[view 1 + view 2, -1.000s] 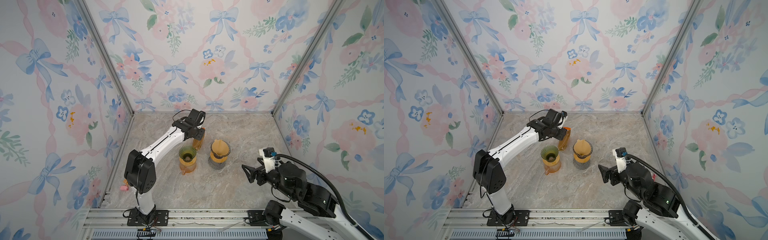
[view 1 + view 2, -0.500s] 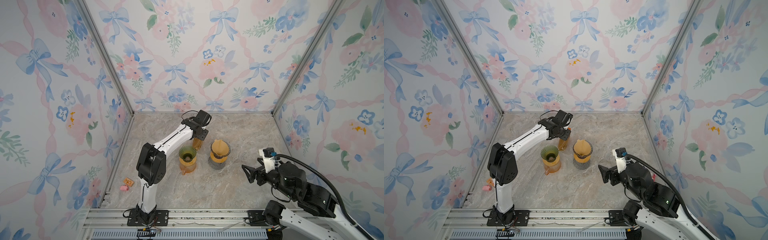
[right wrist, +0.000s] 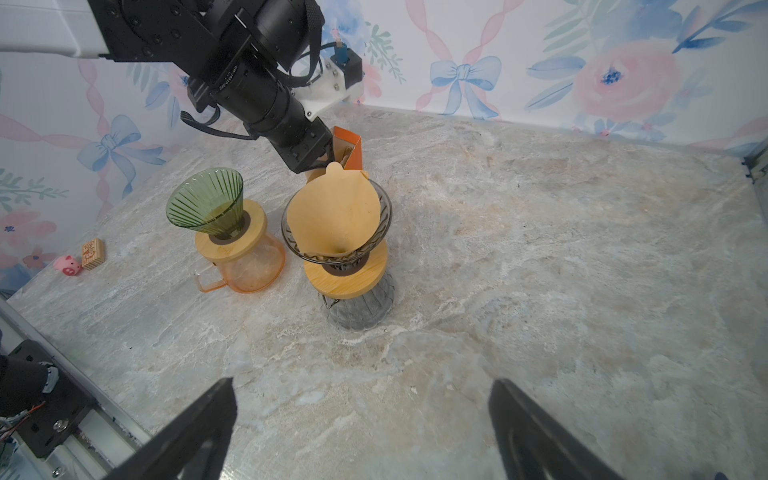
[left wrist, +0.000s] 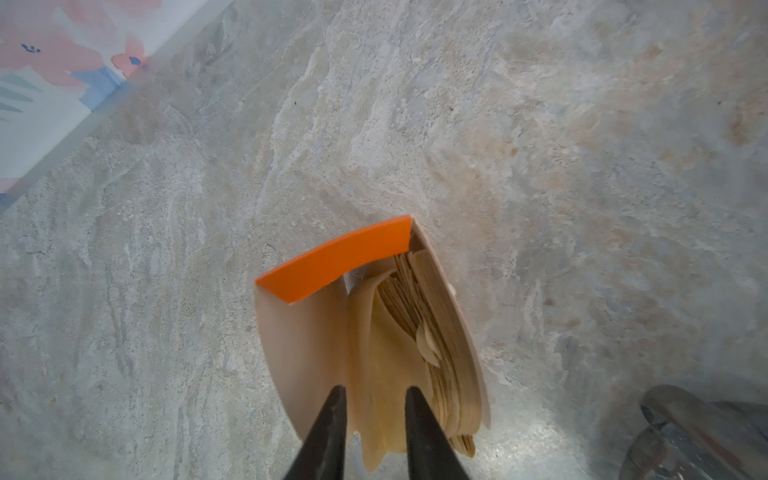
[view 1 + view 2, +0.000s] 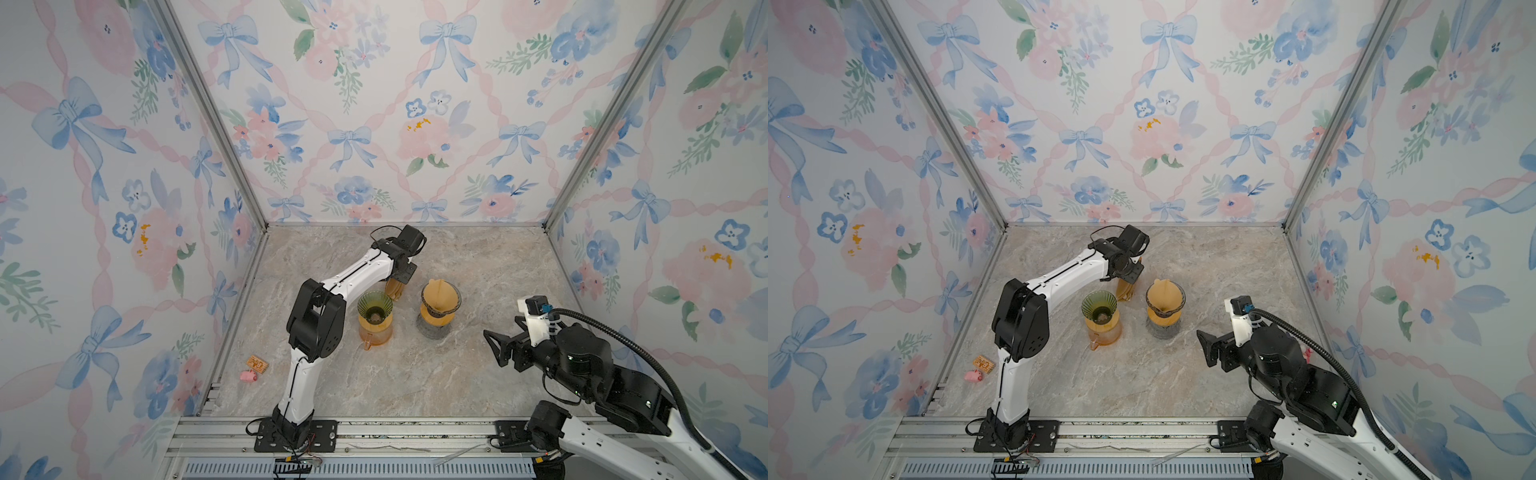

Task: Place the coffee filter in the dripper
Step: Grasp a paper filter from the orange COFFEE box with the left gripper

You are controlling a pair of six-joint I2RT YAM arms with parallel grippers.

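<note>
Thin tan paper coffee filter [image 4: 374,332], standing upright in orange-edged box [image 4: 332,259], left gripper [image 4: 374,390] jaws narrow around it, pinch unclear, right gripper [image 3: 363,381] jaws wide

You're looking at wallpaper [image 5: 374,124] of blue bows, pink blooms and green sprigs on white, crossed by pink ribbon. Your tabletop [image 5: 478,257] is marbled grey and beige. The ribbed dripper [image 3: 205,199] is dark green over an amber carafe [image 3: 253,270] with a pale wood collar [image 3: 253,232]. The other dripper [image 3: 372,245] is smoky grey, its filter [image 3: 332,216] tan. The filter box [image 4: 303,340] is beige with an orange flap. The toy pig [image 3: 68,264] is pink.
</note>
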